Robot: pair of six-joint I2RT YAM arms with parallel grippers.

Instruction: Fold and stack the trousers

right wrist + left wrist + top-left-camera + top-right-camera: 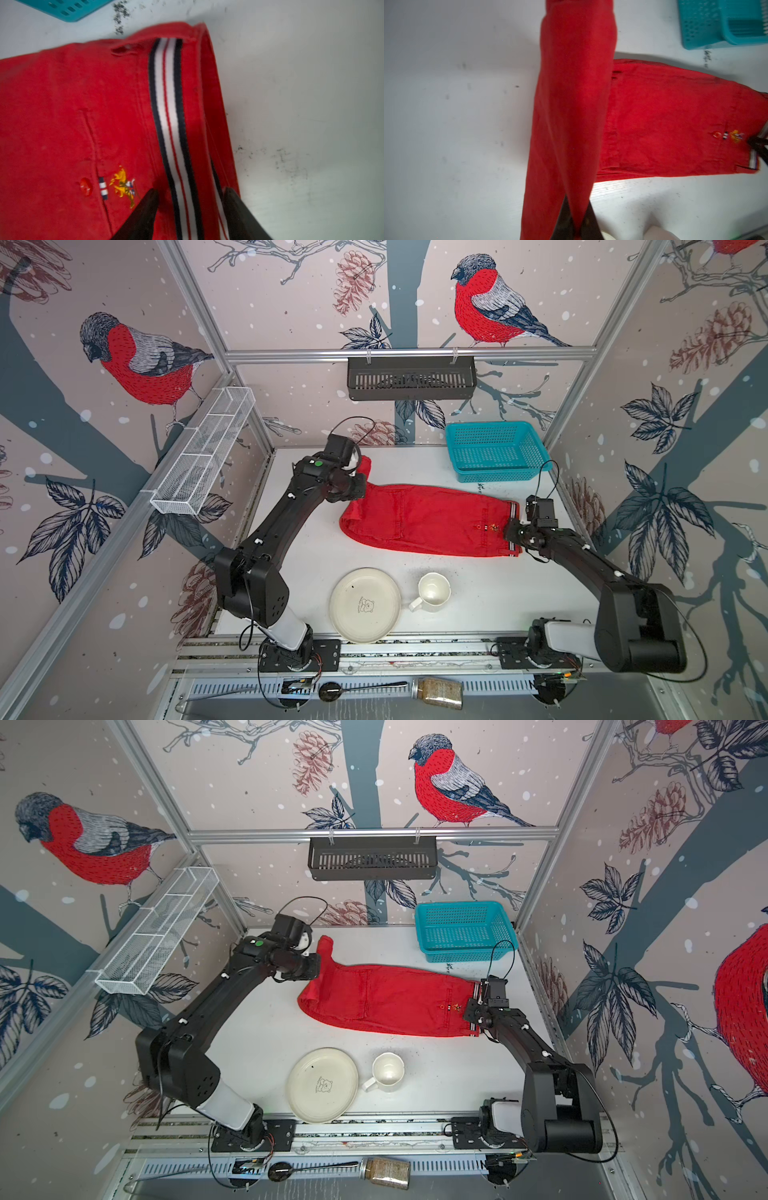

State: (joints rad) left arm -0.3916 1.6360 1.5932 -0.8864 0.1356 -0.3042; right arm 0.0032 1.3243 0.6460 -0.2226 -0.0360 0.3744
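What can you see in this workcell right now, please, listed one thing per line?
trousers: one, bright red with a striped band, laid across the middle of the table, one leg end lifted
basket: one, teal, far right corner of the table
plate: one, cream, near edge of the table
mug: one, cream, right of the plate
wire rack: one, white, on the left wall
slotted shelf: one, black, hung on the back rail
spoon: one, dark, on the front ledge
jar: one, clear with brown contents, lying right of the spoon
table: one, white
left gripper: one, black, shut on the trousers' leg
right gripper: one, black, open over the striped band
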